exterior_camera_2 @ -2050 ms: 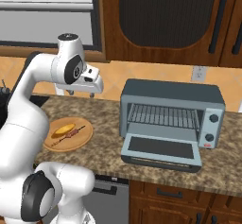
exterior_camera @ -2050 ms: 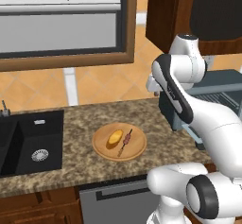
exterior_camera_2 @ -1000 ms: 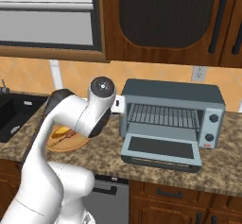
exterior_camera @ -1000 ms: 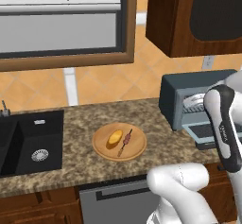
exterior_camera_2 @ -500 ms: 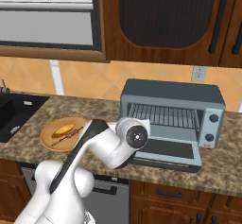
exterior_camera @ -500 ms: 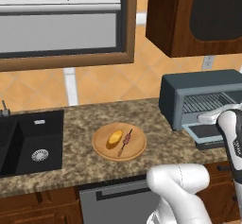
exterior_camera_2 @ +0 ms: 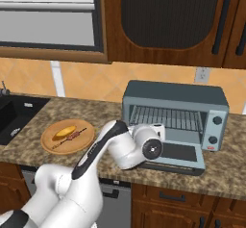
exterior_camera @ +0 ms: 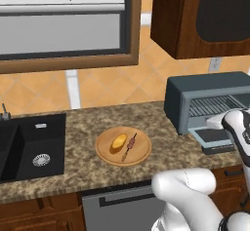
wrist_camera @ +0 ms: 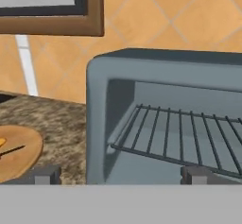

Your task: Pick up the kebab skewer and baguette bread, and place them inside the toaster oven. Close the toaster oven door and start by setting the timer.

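The skewer and the bread lie side by side on the round wooden plate on the counter, well left of the oven; neither has been lifted. The oven is open, its door dropped flat in front, and its wire rack is bare. The gripper hangs low just in front of the oven's left side, with its jaws spread wide and nothing between them. So I judge the task barely begun: both foods have yet to be picked up and set on the rack, then the door must be closed and the timer knob turned. A sink sits at the far left.
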